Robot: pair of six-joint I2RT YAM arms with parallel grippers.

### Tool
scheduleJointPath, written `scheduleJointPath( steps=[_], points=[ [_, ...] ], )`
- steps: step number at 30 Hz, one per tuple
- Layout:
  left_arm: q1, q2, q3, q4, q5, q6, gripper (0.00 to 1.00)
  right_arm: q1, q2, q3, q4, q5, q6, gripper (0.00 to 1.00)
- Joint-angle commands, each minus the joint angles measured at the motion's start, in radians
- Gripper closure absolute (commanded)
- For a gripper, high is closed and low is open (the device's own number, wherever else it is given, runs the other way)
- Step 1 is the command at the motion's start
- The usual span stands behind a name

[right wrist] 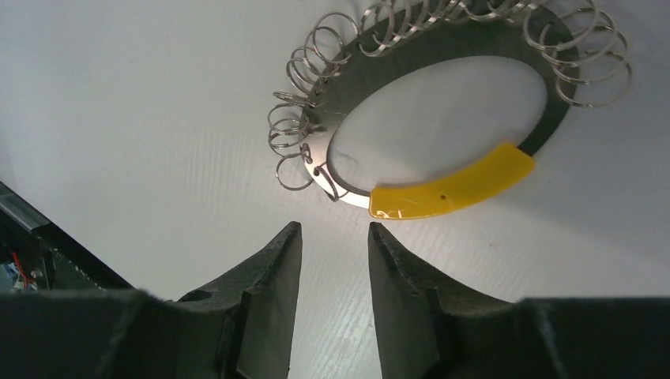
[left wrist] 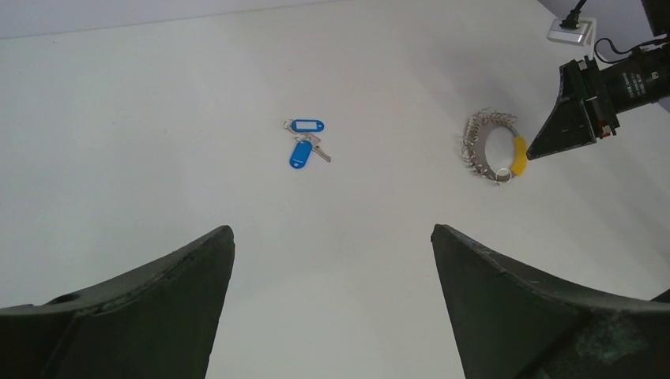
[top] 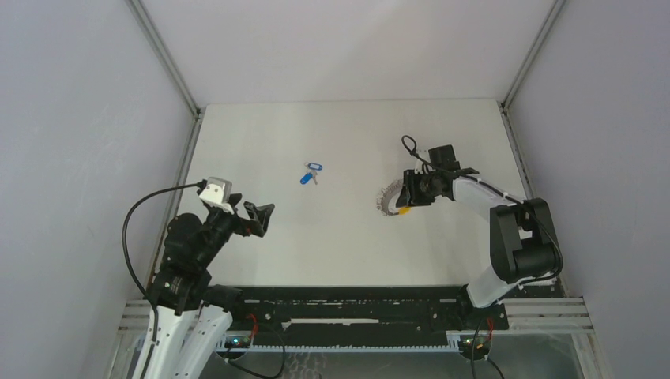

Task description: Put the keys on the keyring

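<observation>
Right claw (right wrist: 333,227): hovering just short of keyring (right wrist: 454,185), slightly parted, grasping nothing. Left claw (left wrist: 332,233): gaping wide, empty. Keys (left wrist: 304,146) lying on bench (left wrist: 158,118) well ahead of it, unthreaded; whole task remaining.

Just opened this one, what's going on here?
Nothing is held yet. The two keys with blue tags lie together in the middle of the table, untouched. The right gripper is low beside the keyring, its jaws a little apart and empty, stopping just short of the ring's yellow part. The left gripper hangs wide open above the table's left side, facing the keys but well away from them.
</observation>
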Motion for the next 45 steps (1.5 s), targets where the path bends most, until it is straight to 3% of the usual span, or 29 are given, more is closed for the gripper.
scheduleJointPath(
  steps=[1, 12, 30, 39, 43, 45],
  points=[
    [-0.005, 0.012, 0.025, 0.008, -0.024, 0.039, 0.00, 0.008, 0.031, 0.013, 0.080, -0.076, -0.043, 0.64],
    [-0.004, 0.007, 0.023, 0.005, -0.026, 0.048, 0.00, 0.035, 0.154, 0.076, 0.072, -0.124, -0.069, 0.69],
    [-0.005, 0.017, 0.023, 0.008, -0.004, 0.053, 0.00, 0.054, 0.182, 0.084, 0.079, -0.139, -0.073, 0.77],
    [-0.004, 0.017, 0.024, 0.009, 0.003, 0.052, 0.00, 0.059, 0.169, 0.084, 0.059, -0.110, -0.075, 0.88],
    [-0.004, 0.015, 0.023, 0.009, 0.012, 0.052, 0.00, 0.071, 0.140, 0.084, 0.043, -0.085, -0.079, 1.00],
    [-0.005, 0.014, 0.022, 0.012, 0.018, 0.051, 0.00, 0.084, 0.113, 0.083, 0.032, -0.058, -0.085, 1.00]
  ],
)
